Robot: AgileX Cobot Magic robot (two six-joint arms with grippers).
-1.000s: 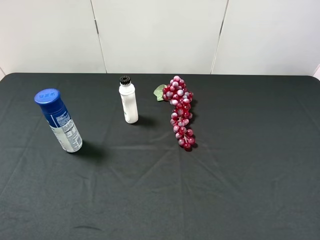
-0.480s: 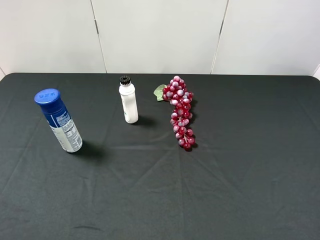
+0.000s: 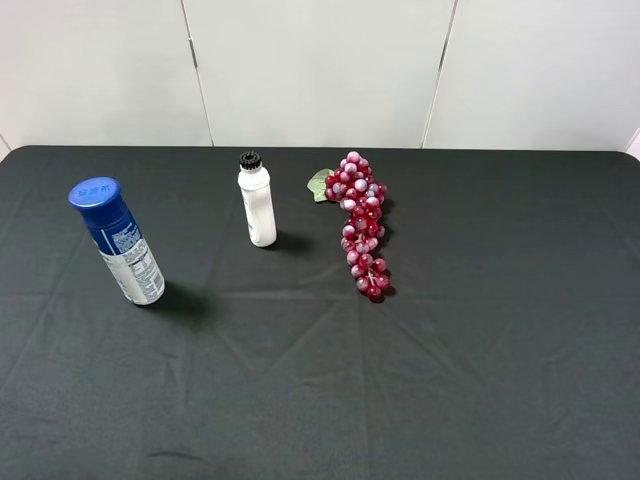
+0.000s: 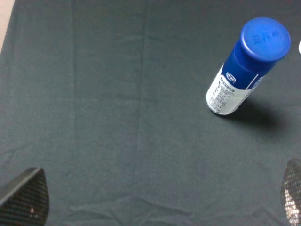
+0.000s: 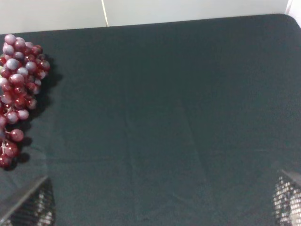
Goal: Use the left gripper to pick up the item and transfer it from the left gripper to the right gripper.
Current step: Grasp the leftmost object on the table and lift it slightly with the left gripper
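The item, a tall spray can [image 3: 118,243] with a bright blue cap, stands upright on the left side of the black-clothed table [image 3: 480,350]. Neither arm shows in the exterior high view. In the left wrist view the can [image 4: 244,66] stands well ahead of my left gripper [image 4: 157,197]. Its two fingertips [image 4: 23,197] sit far apart at the frame's corners, open, with only cloth between them. My right gripper [image 5: 158,202] is also open over bare cloth, its fingertips [image 5: 288,200] wide apart. It is far from the can.
A small white bottle [image 3: 257,205] with a black ribbed cap stands upright near the table's middle back. A bunch of red grapes [image 3: 360,225] lies to its right, also seen in the right wrist view [image 5: 19,89]. A white wall backs the table.
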